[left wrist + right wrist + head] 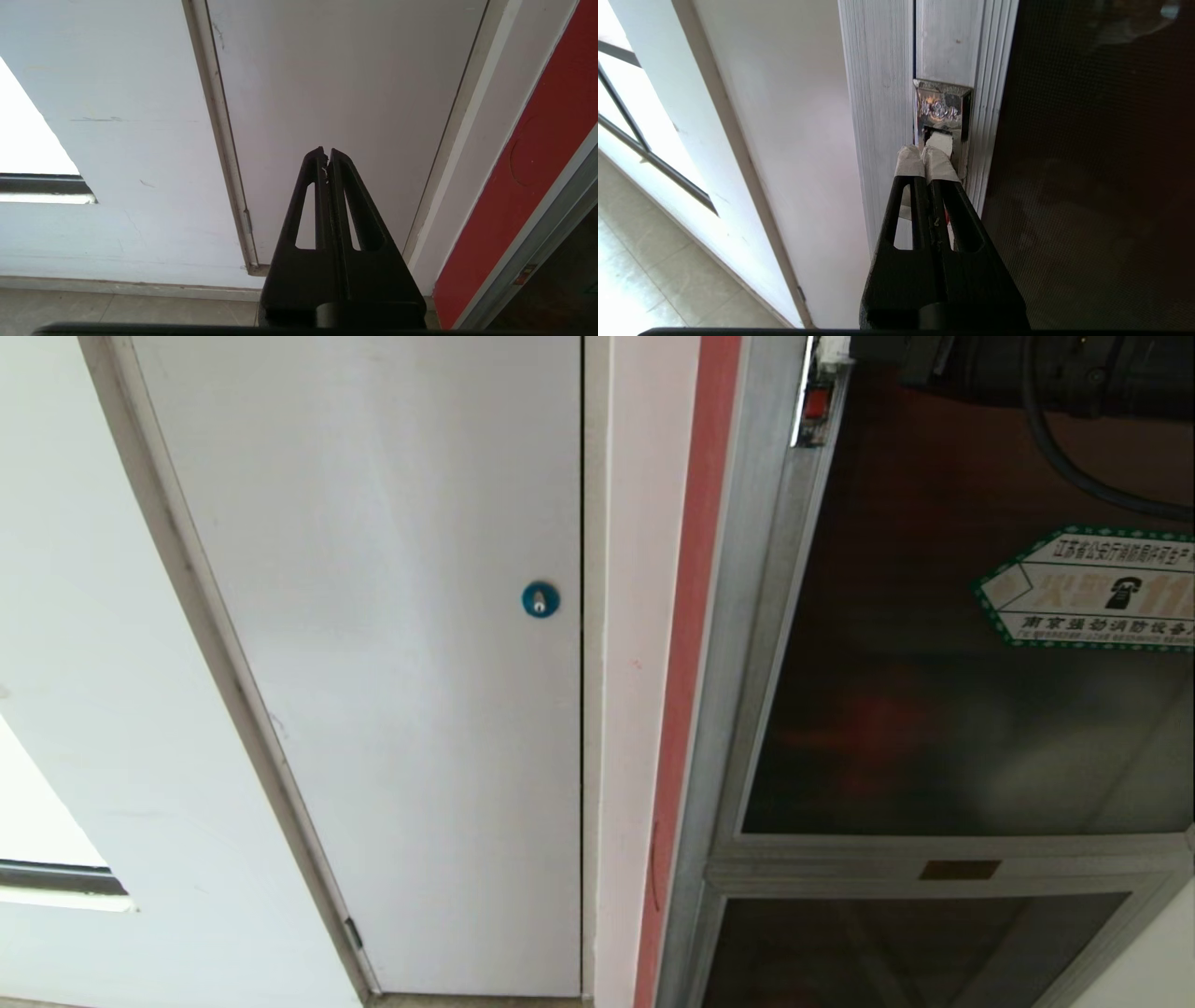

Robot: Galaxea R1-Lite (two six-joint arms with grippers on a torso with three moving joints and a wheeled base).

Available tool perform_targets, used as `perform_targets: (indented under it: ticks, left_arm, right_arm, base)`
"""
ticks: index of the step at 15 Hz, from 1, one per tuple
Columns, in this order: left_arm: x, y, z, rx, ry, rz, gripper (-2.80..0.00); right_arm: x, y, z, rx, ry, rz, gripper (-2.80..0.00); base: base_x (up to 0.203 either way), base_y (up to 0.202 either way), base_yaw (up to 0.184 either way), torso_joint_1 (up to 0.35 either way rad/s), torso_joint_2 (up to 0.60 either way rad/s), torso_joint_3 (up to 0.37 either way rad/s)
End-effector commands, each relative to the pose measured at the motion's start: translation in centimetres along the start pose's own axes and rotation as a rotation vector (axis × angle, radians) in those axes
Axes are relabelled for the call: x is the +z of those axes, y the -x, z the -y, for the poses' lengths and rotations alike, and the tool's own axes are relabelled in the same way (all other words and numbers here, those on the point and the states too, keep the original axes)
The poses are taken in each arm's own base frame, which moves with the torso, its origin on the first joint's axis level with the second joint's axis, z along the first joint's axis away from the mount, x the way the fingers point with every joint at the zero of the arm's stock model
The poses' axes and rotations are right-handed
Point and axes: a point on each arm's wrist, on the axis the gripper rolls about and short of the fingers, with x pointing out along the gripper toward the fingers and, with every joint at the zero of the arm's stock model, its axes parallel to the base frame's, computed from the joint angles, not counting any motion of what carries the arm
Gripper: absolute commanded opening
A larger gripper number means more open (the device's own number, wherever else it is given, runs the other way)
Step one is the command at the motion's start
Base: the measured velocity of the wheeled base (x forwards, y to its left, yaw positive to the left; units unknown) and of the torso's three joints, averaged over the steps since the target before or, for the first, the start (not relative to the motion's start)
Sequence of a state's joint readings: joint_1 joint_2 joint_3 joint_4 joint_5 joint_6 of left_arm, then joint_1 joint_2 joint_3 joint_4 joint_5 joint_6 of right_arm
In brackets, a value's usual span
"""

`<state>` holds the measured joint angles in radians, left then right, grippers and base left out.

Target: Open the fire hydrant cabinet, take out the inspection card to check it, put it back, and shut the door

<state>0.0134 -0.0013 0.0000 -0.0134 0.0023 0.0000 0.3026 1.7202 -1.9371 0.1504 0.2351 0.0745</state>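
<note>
The fire hydrant cabinet (747,616) fills the right of the head view, with a silver aluminium frame. Its door (934,663) is dark tinted glass and carries a green-bordered sticker (1092,588). A small red latch (817,403) sits at the door's upper left edge. My right gripper (923,151) is shut, with nothing between its taped fingertips. They rest against the shiny latch plate (943,109) on the door's stile, beside the thin seam to the frame. My left gripper (327,151) is shut and empty, parked low. The inspection card is hidden.
A plain white door (401,663) with a blue round lock (540,599) stands left of the cabinet, past a red strip (691,644) of wall. A window (626,107) and tiled floor (640,280) lie further left. My right arm (1074,373) crosses the top of the glass.
</note>
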Motion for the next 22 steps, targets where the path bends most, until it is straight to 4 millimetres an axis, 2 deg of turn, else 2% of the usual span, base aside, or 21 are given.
perform_targets:
  ticks: [1,14,22]
  left_arm:
    - [-0.2,0.0,0.0,0.0,0.0,-0.006,-2.8]
    - [-0.2,-0.1,0.0,0.0,0.0,-0.007,-2.8]
    - [-0.2,0.0,0.0,0.001,0.0,-0.006,-2.8]
  right_arm:
    - [-0.5,-0.3,0.1,0.001,-0.007,-0.019,-2.8]
    - [-1.3,-1.0,1.4,-0.034,-0.01,-0.033,-2.8]
    - [-1.4,-1.1,1.4,-0.033,-0.006,-0.039,-2.8]
  base:
    - [0.0,0.0,0.0,0.0,0.0,0.0]
    - [0.0,0.0,0.0,0.0,0.0,0.0]
    - [0.0,0.0,0.0,0.0,0.0,0.0]
